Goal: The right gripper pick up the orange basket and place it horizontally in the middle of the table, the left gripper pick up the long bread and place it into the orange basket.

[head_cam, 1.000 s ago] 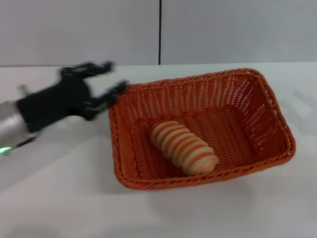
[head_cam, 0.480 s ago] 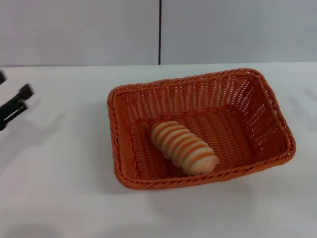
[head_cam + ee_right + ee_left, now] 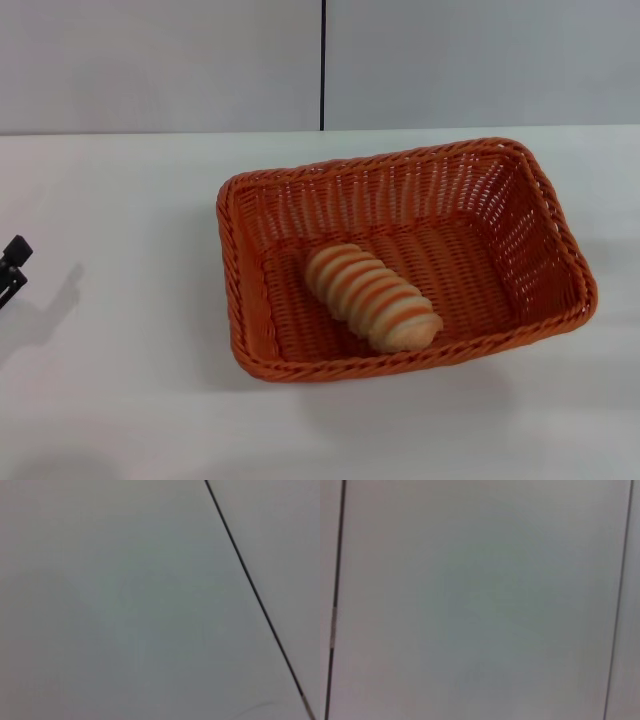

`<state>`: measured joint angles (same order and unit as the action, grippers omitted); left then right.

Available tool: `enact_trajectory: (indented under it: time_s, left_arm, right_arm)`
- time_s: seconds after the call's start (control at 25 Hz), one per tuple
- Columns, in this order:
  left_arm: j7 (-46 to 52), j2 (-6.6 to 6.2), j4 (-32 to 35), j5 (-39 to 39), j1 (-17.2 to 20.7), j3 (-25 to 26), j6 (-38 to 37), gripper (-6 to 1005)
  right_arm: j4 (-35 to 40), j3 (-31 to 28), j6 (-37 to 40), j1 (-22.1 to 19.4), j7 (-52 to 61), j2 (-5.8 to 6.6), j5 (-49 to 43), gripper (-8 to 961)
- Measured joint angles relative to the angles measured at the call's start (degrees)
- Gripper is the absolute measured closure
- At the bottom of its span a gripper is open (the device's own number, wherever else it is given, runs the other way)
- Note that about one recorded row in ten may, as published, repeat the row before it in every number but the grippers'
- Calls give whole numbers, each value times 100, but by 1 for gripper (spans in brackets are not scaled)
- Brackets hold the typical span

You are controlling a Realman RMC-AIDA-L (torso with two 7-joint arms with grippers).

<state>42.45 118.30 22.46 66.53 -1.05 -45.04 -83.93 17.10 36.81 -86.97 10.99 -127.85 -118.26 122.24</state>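
The orange basket (image 3: pixel 400 255) lies lengthwise across the middle of the white table (image 3: pixel 130 370) in the head view. Inside it rests the long bread (image 3: pixel 372 297), a ridged loaf with orange-brown and cream bands, lying diagonally on the basket floor. Only the black tip of my left gripper (image 3: pixel 12 266) shows at the far left edge, well away from the basket and holding nothing that I can see. My right gripper is out of view. Both wrist views show only a plain grey wall with dark seams.
A grey wall with a vertical dark seam (image 3: pixel 322 65) stands behind the table. The left gripper's shadow (image 3: pixel 45 310) falls on the tabletop beside it. White tabletop surrounds the basket on all sides.
My left gripper has drawn back from the basket's left rim to the far left edge of the head view. The bread and basket have not moved.
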Motion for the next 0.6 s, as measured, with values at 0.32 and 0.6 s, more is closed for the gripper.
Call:
enact_trajectory:
  time_s: [0.32, 0.6]
  left_arm:
    - [-441, 1, -497, -181, -154, 73, -32, 199]
    - [-430, -19, -602, -185, -236, 333, -125, 199]
  right_arm:
    - [3, -386, 72, 163, 5, 18, 11, 321]
    - [14, -402, 104, 270, -73, -40, 16, 321]
